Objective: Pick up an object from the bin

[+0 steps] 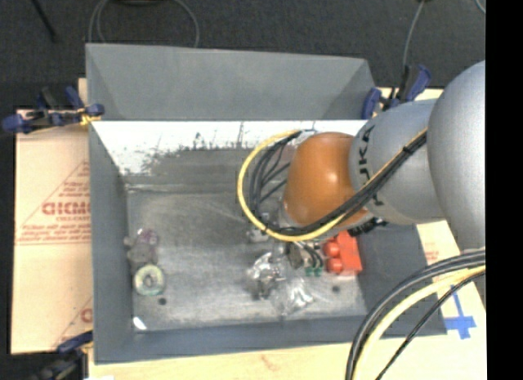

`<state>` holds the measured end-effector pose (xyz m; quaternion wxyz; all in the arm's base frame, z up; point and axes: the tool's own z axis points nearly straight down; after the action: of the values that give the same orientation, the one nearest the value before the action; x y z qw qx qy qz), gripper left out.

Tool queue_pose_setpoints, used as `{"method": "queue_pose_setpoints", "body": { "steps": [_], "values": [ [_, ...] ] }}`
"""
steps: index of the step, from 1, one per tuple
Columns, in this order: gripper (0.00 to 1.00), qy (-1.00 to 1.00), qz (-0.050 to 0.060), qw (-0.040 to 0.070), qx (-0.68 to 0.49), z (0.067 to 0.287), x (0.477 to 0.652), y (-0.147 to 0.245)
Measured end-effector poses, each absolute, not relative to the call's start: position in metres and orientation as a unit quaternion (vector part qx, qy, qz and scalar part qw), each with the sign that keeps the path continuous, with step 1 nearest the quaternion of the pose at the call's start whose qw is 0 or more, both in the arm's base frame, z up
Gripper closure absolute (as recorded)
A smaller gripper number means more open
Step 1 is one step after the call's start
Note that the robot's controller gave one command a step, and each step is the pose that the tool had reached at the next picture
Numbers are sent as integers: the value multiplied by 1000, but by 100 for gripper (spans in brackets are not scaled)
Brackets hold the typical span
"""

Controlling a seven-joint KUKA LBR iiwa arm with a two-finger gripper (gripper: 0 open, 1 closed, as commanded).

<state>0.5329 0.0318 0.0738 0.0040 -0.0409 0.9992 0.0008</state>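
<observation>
My gripper [296, 253] sits low in the bin's right half, mostly hidden under the arm's orange cover. Just below and left of it lies a crumpled clear plastic piece [265, 273], with a second clear crumpled piece [295, 297] nearer the front wall. Right of the gripper an orange-red block [344, 255] rests on the floor, partly covered by the arm. Between the block and the gripper lies a small green thing [313, 270]. Whether the gripper touches any of them is hidden.
At the bin's left lie a small clear, purplish object [143, 244] and, just in front of it, a round green and white roll [149, 279]. The arm and its looped cables cover the back right of the bin.
</observation>
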Motion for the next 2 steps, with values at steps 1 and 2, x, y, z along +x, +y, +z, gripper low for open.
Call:
{"method": "queue_pose_setpoints", "body": {
  "steps": [1,2],
  "values": [
    [0,998,1,6,-63,74,532,-8],
    [100,998,1,8,-63,77,533,-8]
  ]
}}
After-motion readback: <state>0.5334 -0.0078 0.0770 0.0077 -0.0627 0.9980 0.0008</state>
